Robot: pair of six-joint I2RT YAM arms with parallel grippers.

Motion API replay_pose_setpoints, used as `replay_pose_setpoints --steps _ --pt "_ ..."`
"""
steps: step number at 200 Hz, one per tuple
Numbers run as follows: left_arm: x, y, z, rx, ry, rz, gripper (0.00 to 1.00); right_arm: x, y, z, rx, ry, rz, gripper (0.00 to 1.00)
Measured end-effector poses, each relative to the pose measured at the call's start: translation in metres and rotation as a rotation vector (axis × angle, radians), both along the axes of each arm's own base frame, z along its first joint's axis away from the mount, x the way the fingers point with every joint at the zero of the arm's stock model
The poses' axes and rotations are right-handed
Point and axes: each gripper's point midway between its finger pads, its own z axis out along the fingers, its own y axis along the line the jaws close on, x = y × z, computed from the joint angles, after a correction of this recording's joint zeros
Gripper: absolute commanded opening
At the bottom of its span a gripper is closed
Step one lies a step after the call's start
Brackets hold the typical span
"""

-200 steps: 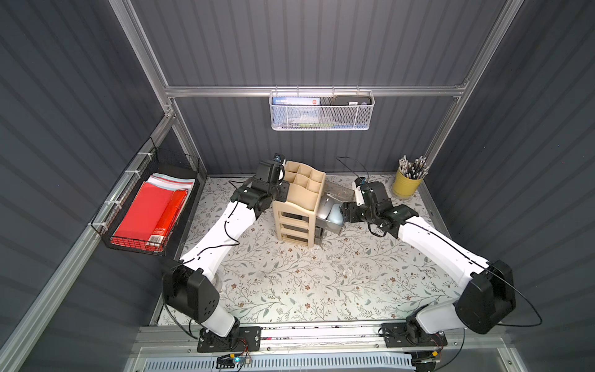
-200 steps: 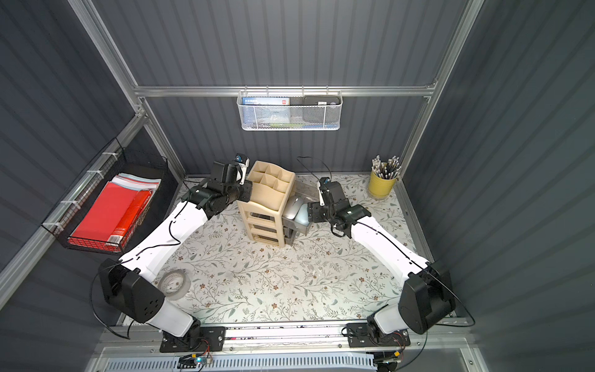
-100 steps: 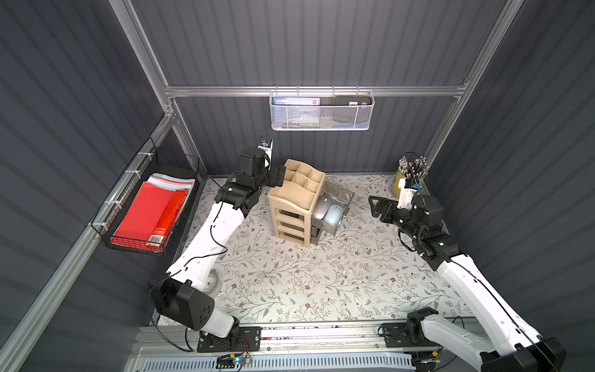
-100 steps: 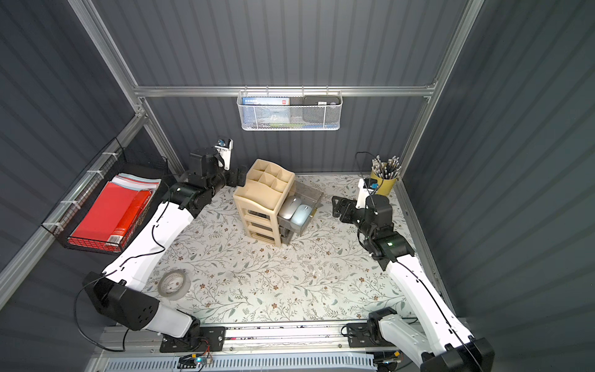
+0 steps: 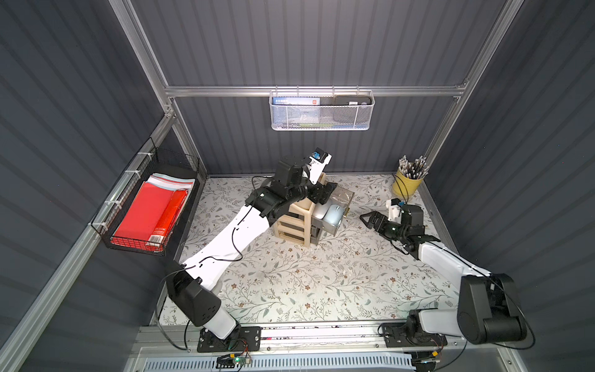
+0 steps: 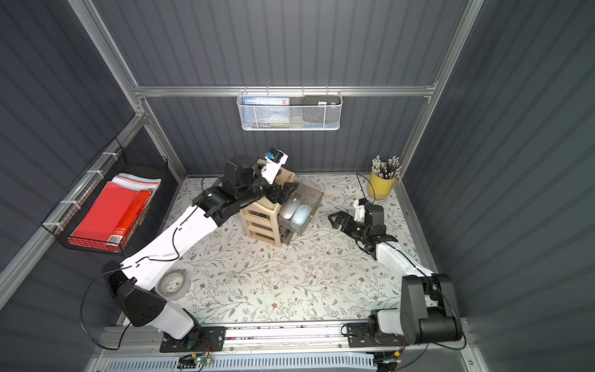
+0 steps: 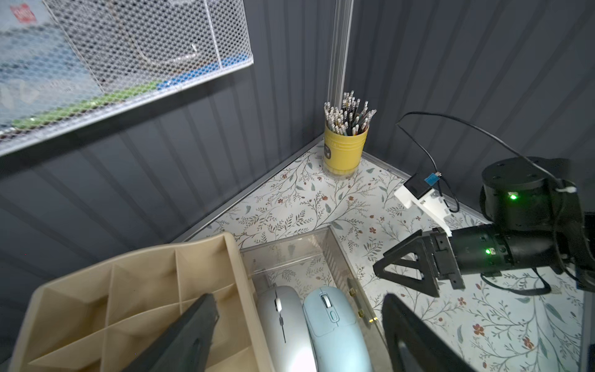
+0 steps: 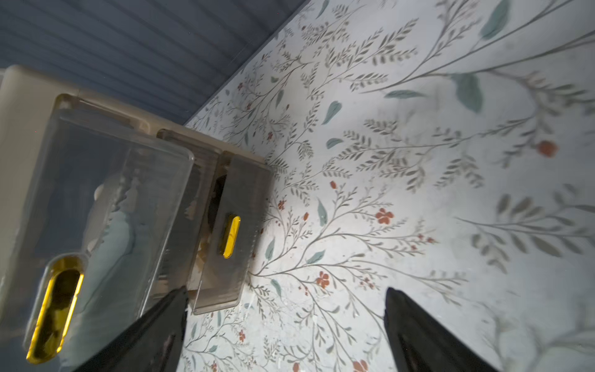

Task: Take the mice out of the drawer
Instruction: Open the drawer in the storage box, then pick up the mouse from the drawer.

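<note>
left gripper [image 6: 287, 190]: jaws spread wide, empty, above the beige organizer [image 6: 260, 222] and its pulled-out top drawer [image 6: 317, 196] | right gripper [image 6: 335, 221]: jaws spread, empty, near the drawer front, not touching | mice: 2 visible, silver mouse [image 7: 280, 322] and pale blue mouse [image 7: 335, 325], side by side inside that clear drawer

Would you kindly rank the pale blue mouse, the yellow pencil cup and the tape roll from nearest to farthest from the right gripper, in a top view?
From the right gripper:
1. Pale blue mouse, in the open drawer beside it.
2. Yellow pencil cup, back corner.
3. Tape roll, by the left arm.
</note>
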Motion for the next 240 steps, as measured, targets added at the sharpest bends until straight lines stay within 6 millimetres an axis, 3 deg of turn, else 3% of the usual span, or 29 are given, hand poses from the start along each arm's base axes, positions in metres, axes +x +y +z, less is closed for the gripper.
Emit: replay_pose_setpoints --steps 34,60,91,117,173,208,240 --pt "0.027 -0.033 -0.062 0.123 0.072 0.066 0.72 -0.002 0.026 -0.023 0.073 0.059 0.090 0.99" --pt "0.040 -0.048 -0.100 0.217 0.121 0.093 0.64 -0.004 0.047 -0.029 0.092 0.080 0.147 0.99" --pt "0.045 -0.050 -0.107 0.268 0.136 0.119 0.62 0.003 0.058 -0.030 0.121 0.073 0.167 0.99" --pt "0.044 -0.043 -0.107 0.300 0.148 0.140 0.67 0.009 0.060 -0.037 0.134 0.082 0.164 0.99" --pt "0.030 -0.044 -0.115 0.337 0.193 0.104 0.72 0.022 0.066 -0.049 0.153 0.091 0.167 0.99" --pt "0.021 -0.043 -0.119 0.356 0.210 0.081 0.72 0.025 0.072 -0.043 0.176 0.059 0.177 0.99" --pt "0.007 -0.026 -0.146 0.432 0.277 0.078 0.70 0.030 0.076 -0.036 0.205 0.027 0.185 0.99"
